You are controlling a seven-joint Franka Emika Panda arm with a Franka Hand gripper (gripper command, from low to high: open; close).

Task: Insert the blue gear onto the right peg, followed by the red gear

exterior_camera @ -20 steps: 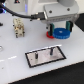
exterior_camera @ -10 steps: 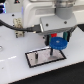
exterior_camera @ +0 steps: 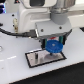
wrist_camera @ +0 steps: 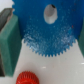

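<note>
We judge the blue gear light, rigid and thin; our gripper clamps its toothed rim edgewise, leaving the centre hole free.

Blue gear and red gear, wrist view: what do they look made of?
Blue gear: likely moulded plastic, matte to satin; uniform saturated colour, crisp small teeth, clean centre hole, no metallic glint. Red gear: probably plastic too, slightly glossier; a few bright highlights on its bumpy top. It is blurred and cut off at the frame edge, so less certain.

White table w/ black-bordered plate & red gear on it.
</note>
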